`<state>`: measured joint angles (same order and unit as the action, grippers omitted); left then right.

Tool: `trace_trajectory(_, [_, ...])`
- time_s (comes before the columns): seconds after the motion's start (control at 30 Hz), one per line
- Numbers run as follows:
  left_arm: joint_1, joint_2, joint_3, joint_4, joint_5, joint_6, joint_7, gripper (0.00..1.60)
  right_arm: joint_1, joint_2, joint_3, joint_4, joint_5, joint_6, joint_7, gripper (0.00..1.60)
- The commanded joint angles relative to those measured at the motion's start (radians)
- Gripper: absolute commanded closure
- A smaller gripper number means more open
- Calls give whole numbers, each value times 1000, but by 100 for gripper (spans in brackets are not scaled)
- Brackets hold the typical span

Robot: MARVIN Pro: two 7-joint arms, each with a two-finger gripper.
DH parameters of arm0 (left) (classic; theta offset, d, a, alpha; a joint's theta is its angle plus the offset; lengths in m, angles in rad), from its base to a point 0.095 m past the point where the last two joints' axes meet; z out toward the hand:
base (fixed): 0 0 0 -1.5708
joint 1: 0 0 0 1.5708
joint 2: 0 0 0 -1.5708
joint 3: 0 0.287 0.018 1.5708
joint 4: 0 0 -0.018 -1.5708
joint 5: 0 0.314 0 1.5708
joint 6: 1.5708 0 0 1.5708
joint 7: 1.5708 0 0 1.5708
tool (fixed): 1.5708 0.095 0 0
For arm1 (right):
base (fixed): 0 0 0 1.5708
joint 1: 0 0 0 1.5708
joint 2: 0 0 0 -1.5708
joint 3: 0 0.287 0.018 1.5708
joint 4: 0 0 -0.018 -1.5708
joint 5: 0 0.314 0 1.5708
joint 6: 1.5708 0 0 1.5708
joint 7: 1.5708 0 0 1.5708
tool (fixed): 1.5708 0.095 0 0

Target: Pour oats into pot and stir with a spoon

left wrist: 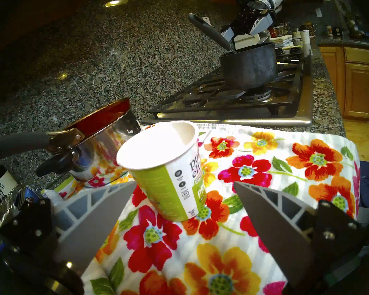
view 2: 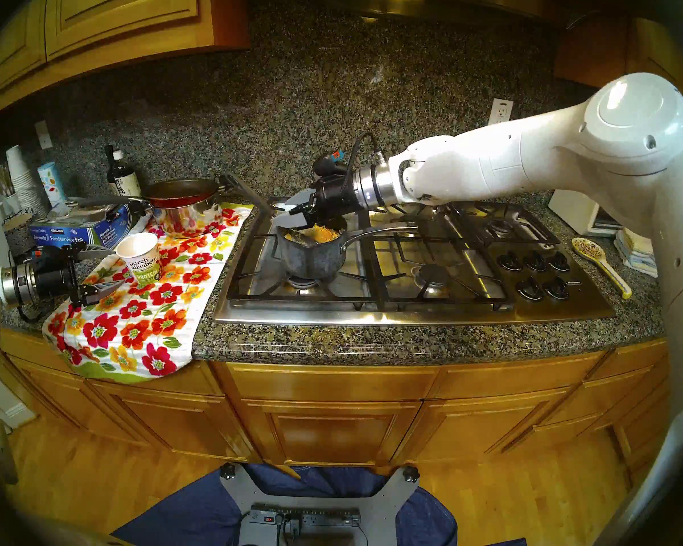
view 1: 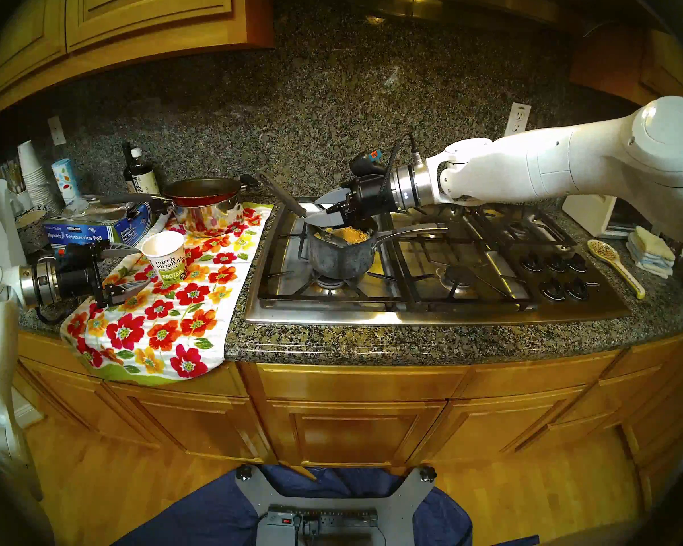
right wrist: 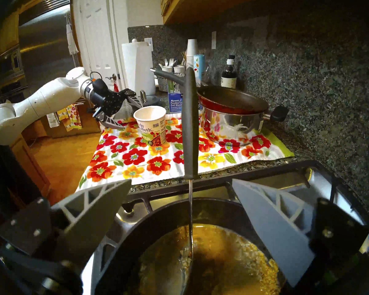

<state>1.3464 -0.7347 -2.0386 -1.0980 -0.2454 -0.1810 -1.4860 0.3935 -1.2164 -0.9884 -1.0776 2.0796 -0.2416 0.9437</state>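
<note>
Head view: the pot (view 1: 342, 253) sits on the stove's (view 1: 430, 312) front-left burner, oats (view 1: 349, 234) inside, the spoon (view 1: 282, 198) leaning toward 10 o'clock. The right gripper (view 1: 318, 214) hangs spread just above. Left wrist view: the left gripper (left wrist: 181, 197) is spread, the cup (left wrist: 164, 171) at 12 o'clock. Right wrist view: the spoon's handle stands free between the spread fingers (right wrist: 98, 205).

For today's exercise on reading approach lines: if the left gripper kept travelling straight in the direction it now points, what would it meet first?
Most likely the oat cup: it stands on the floral towel just ahead of the open left gripper, roughly centred between its fingers.
</note>
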Motion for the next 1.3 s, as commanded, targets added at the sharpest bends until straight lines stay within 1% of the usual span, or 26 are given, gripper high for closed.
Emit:
trace_trajectory(0.0, [-23,16,-12,-14,-18,0,2,0,52,57,28,-5,38,-10,-14,0])
trace_trajectory(0.17, [-23,16,-12,-15,-18,0,2,0,40,97,40,-18,70,-38,-46,0])
trace_trajectory(0.47, [-23,16,-12,-14,-19,0,2,0,42,141,42,-56,90,-91,-100,0])
trace_trajectory(0.53, [-23,16,-12,-14,-18,0,2,0,49,159,44,-72,95,-114,-112,0])
trace_trajectory(0.83, [-22,16,-12,-15,-17,0,2,0,67,193,60,-87,119,-147,-142,0])
trace_trajectory(0.97, [-22,16,-12,-15,-16,0,2,0,79,205,69,-90,127,-152,-142,0])
trace_trajectory(1.27, [-23,16,-12,-14,-19,0,2,0,85,210,75,-103,131,-165,-156,0])
